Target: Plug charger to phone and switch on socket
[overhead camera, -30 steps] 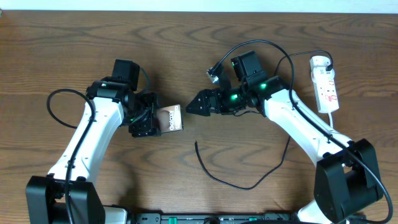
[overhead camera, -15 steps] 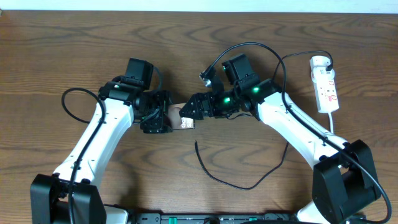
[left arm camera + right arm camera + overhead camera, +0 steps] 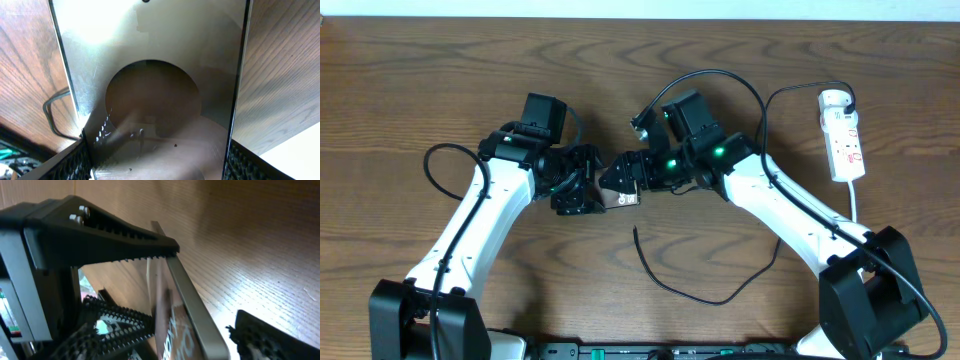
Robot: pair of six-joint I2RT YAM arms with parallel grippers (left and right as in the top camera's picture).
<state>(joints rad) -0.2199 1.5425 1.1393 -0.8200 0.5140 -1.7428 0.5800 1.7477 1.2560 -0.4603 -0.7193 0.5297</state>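
Observation:
My left gripper point(image 3: 586, 192) is shut on the phone point(image 3: 622, 199), gripping it across its width and holding it above the table. In the left wrist view the phone point(image 3: 150, 75) fills the space between both pads. My right gripper point(image 3: 617, 180) is open and straddles the phone's free end. In the right wrist view the phone point(image 3: 192, 315) stands edge-on between its fingers point(image 3: 260, 337), with a gap on the right side. The charger point(image 3: 670, 284) lies loose on the table below them, its tip point(image 3: 636, 231) pointing up. The socket point(image 3: 843, 135) lies at the far right.
The charger's black cable loops up past my right arm to the socket's top end. A white cord point(image 3: 856, 195) runs down from the socket toward the right arm's base. The left arm's own black cable point(image 3: 432, 172) loops out at the left.
Both arms have moved toward the middle. The left one carried the phone to the right. The right gripper slid left over the phone's end and its jaws have narrowed.

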